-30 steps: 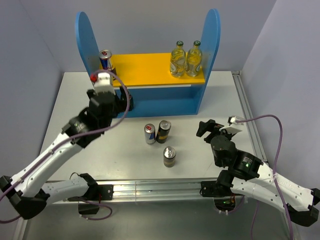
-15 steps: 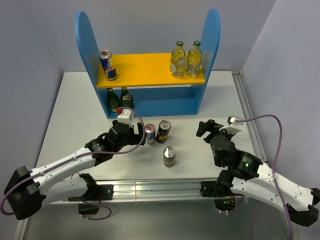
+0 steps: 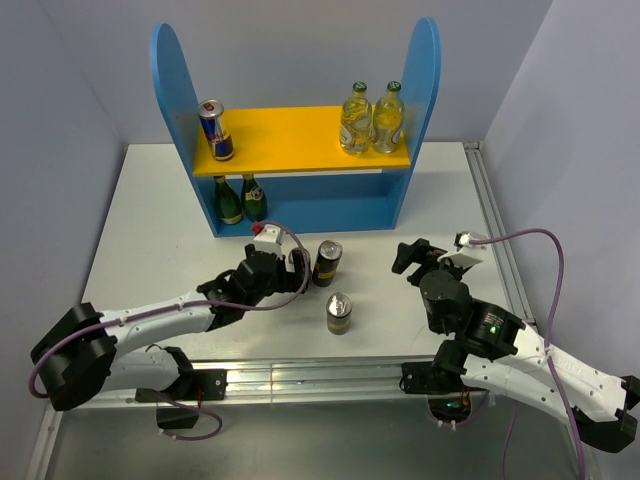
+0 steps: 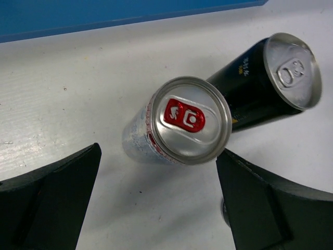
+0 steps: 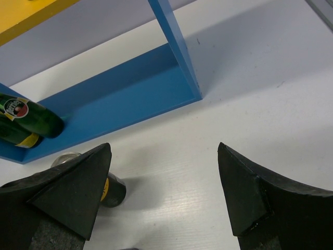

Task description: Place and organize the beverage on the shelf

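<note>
blue cans (image 3: 216, 130) 2 | black cans (image 3: 327, 263) 2 | clear bottles (image 3: 355, 120) 2 | green bottles (image 3: 229, 202) 2 | left claw (image 4: 157, 156) spread | right claw (image 5: 164, 151) spread

White links (image 3: 150, 312), black joints (image 3: 470, 325); purple cables (image 3: 530, 233); perhaps a green light (image 3: 492, 327).

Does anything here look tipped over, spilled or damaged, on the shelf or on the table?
Nothing stands out. One blue-and-silver can and both black-and-gold cans stand upright on the table, not yet shelved. On the shelf, the second blue-and-silver can, clear bottles and green bottles are upright too. No spill or dent shows.
</note>
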You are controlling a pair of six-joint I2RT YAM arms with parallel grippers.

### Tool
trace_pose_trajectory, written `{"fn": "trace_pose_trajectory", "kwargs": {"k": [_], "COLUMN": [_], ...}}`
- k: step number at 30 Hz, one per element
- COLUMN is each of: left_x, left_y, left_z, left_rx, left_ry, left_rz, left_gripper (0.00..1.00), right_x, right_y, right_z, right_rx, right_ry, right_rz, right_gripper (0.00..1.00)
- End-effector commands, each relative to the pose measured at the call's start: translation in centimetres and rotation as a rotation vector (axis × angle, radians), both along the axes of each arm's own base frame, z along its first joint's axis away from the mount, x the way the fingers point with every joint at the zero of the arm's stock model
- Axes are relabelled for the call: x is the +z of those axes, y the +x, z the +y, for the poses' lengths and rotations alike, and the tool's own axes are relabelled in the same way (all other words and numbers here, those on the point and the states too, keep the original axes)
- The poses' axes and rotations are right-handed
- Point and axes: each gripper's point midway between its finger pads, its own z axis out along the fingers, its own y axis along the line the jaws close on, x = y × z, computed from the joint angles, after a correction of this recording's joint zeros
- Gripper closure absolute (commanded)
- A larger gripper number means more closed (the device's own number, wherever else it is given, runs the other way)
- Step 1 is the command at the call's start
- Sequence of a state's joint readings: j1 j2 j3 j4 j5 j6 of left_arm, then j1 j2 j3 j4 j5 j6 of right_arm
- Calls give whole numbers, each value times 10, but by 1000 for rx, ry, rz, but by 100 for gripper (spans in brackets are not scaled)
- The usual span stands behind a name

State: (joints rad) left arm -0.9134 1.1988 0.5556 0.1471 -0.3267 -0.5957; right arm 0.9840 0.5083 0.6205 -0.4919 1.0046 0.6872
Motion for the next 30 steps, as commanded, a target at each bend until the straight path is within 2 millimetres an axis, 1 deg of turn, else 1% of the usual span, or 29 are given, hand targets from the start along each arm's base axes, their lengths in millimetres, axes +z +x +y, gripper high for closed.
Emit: {"fn": "trace_pose_trajectory", "kwargs": {"k": [1,3,4,6,8,9,10,11,13,17,20,21,23,24,27,29,30], "left_x": [7,8,-1,1,-8,-5,-12,-13,-15,-17,-17,-15,-15,-13,-11,-2,7], "left_y": [16,24,26,33,38,43,44,46,50,55,58,59,60,61,63,62,64], "left_z": [-5,-5,-5,-8,-10,-12,-12,-13,-14,-15,-15,-15,-13,-13,-8,-4,-5], "left_rx": [64,94,103,121,134,148,151,158,167,181,193,197,204,206,229,245,250], "left_ry": [-44,-42,-21,-21,1,-4,10,14,13,29,37,36,44,47,84,98,95], "left_rz": [-64,-90,-81,-102,-97,-110,-105,-107,-114,-127,-138,-141,-144,-146,-140,-146,-154], "left_gripper": [1,1,1,1,1,2,3,5,11,16,29,40,51,67,100,100,100], "right_x": [1,1,1,1,1,0,1,1,1,1,1,1,1,1,1,1,1], "right_y": [1,1,1,1,1,1,1,1,1,1,1,1,1,1,1,1,1], "right_z": [-1,-1,-1,-1,-1,0,-1,0,-1,0,1,0,0,0,0,0,0], "right_rx": [-22,-20,-20,-19,-18,-16,-17,-16,-18,-16,-12,-14,-14,-14,-15,-14,-16], "right_ry": [13,13,13,11,14,10,11,14,12,14,14,14,14,15,14,15,15], "right_rz": [-12,-13,-12,-10,-11,-9,-10,-11,-11,-11,-11,-11,-12,-12,-12,-12,-12], "right_gripper": [11,10,11,11,10,11,11,11,11,11,11,11,11,11,10,11,10]}}
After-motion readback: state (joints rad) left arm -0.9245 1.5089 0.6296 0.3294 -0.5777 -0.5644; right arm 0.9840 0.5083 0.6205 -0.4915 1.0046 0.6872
